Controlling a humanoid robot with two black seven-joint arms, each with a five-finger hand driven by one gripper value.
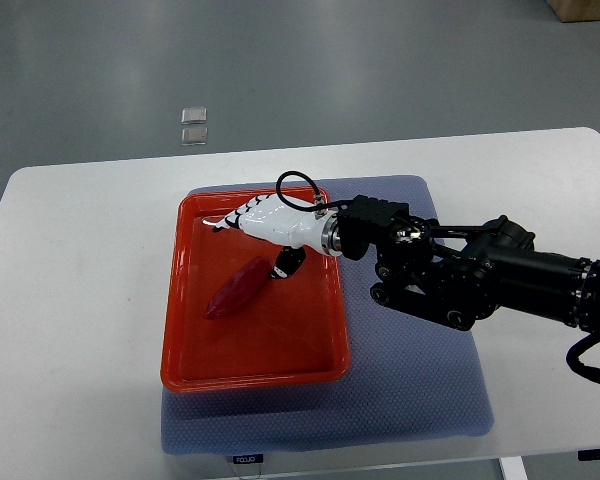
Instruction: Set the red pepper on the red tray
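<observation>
Red pepper [237,289] lying inside red tray [185,300], left-centre of its floor | right hand [265,222] over tray's far side, white fingers spread, gripping nothing I can see; dark fingertip just beside pepper's right end | I judge placement essentially done; left to do: pull arm clear of surface [80,260]

Glossy plastic red tray [185,300] on textured blue mat [420,400].

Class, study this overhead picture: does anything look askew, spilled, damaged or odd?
Nothing stands out. The red pepper lies whole inside the red tray, which sits on the blue mat. The right hand is above the tray.
</observation>
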